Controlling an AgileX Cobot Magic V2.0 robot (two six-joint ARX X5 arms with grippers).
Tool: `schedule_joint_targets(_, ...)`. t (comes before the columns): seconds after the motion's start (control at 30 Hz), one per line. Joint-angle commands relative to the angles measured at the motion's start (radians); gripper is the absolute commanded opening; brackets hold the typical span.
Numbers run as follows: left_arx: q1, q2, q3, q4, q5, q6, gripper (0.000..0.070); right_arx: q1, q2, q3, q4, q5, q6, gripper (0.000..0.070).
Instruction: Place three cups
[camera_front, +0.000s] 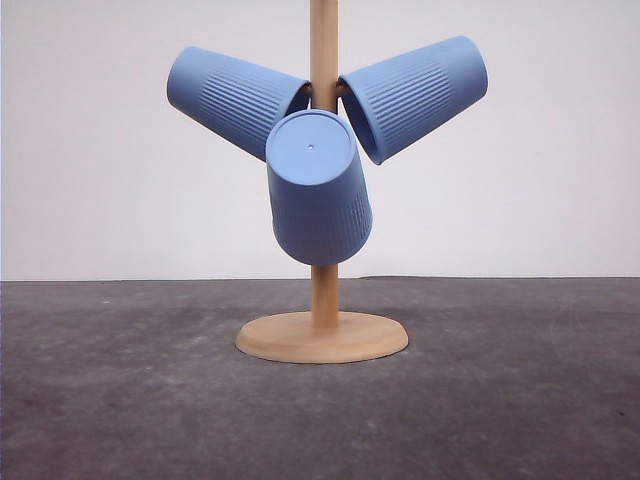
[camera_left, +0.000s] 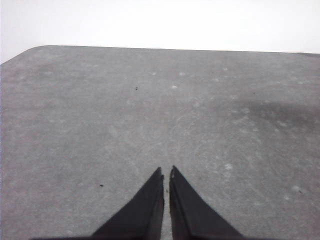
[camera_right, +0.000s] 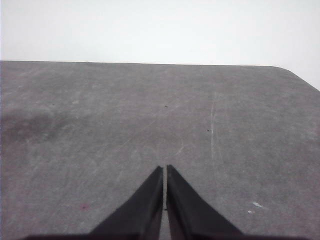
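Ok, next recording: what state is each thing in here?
Left cup: hung on stand, base pointing up-left.
Right cup: hung on stand, base pointing up-right.
Front cup: hung on stand, base facing camera.
Wooden stand: upright on table.
Left tool: shut, empty.
Right tool: shut, empty.

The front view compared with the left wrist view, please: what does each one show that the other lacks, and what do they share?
Front view: three blue cups, left, right and front, hanging tilted on a wooden stand. Left wrist view: the left hand, its fingers closed and holding nothing. Shared: the grey tabletop and a pale wall behind it.
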Motion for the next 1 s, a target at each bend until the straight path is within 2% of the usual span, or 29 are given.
schedule_joint_targets(0.0, 0.002, -0.001, -0.014, -0.004, -0.003, 0.006, 0.0000, 0.000, 0.001, -0.002, 0.012, 0.000, 0.013, 0.0006)
schedule_joint_targets(0.97, 0.002, -0.001, -0.014, -0.004, -0.003, 0.006, 0.0000, 0.000, 0.001, -0.002, 0.012, 0.000, 0.013, 0.0006)
